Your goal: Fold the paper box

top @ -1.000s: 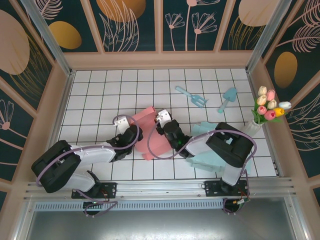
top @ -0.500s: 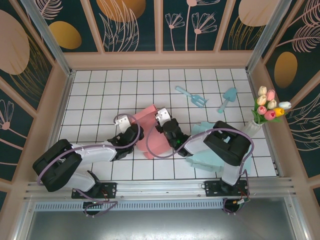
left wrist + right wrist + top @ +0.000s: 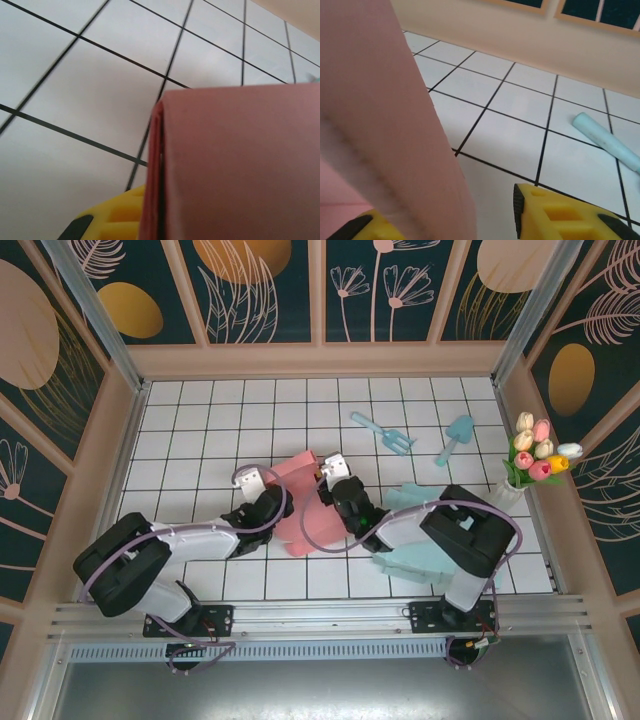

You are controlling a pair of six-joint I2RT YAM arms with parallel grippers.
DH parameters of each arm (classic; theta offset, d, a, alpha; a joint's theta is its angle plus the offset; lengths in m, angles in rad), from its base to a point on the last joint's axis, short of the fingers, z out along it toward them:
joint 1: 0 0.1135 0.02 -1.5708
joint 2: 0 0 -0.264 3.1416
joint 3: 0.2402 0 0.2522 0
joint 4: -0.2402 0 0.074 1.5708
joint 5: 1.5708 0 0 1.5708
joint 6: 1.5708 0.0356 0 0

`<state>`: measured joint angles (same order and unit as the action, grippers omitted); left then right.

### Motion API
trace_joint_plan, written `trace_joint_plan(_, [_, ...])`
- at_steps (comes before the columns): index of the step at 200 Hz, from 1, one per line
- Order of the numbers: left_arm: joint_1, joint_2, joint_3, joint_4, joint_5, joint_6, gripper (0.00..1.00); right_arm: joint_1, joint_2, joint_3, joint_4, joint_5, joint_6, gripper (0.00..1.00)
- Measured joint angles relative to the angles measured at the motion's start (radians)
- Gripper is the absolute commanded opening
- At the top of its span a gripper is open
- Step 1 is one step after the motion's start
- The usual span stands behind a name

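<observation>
The pink paper box (image 3: 305, 515) lies partly folded on the white tiled floor between the two arms. My left gripper (image 3: 274, 498) is at its left edge. In the left wrist view the folded pink panel (image 3: 235, 165) stands edge-on against my yellow finger (image 3: 112, 217), and the left gripper (image 3: 150, 220) is shut on it. My right gripper (image 3: 326, 488) is at the box's upper right side. In the right wrist view a pink flap (image 3: 385, 130) leans on the left finger (image 3: 365, 227). There is a gap to the right finger (image 3: 560, 217), so the right gripper (image 3: 447, 220) is open.
A flat light-blue paper sheet (image 3: 425, 545) lies under the right forearm. A blue toy rake (image 3: 383, 432) and shovel (image 3: 455, 440) lie farther back; the rake's handle (image 3: 607, 142) shows ahead of the right gripper. A vase of tulips (image 3: 530, 465) stands by the right wall.
Both grippers and the pink box have shifted slightly to the right. The right gripper's jaws narrowed and then spread apart again.
</observation>
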<state>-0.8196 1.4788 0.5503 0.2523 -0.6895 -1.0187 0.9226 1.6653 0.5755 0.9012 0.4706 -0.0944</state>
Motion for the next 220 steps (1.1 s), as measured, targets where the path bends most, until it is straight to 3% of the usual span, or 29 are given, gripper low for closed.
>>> trace_joint_plan(42, [0.010, 0.008, 0.002, -0.037, -0.047, 0.003, 0.00, 0.039, -0.213, -0.139, -0.034, -0.076, 0.015, 0.51])
trace_joint_plan(81, [0.011, 0.008, 0.002, -0.034, -0.048, 0.092, 0.00, 0.042, -0.505, -0.190, -0.171, -0.040, 0.083, 0.52])
trace_joint_plan(122, [0.036, -0.024, 0.011, -0.016, 0.072, 0.330, 0.00, 0.041, -0.846, -0.204, -0.378, 0.030, 0.198, 0.51])
trace_joint_plan(164, [0.040, -0.040, 0.181, -0.168, 0.192, 0.574, 0.00, 0.040, -1.141, -0.220, -0.598, 0.049, 0.330, 0.51])
trace_joint_plan(194, [0.040, -0.056, 0.290, -0.258, 0.297, 0.751, 0.01, 0.035, -1.313, -0.232, -0.715, 0.020, 0.394, 0.65])
trace_joint_plan(220, [0.029, -0.056, 0.360, -0.324, 0.340, 0.916, 0.01, 0.027, -1.435, -0.214, -0.840, -0.024, 0.414, 0.66])
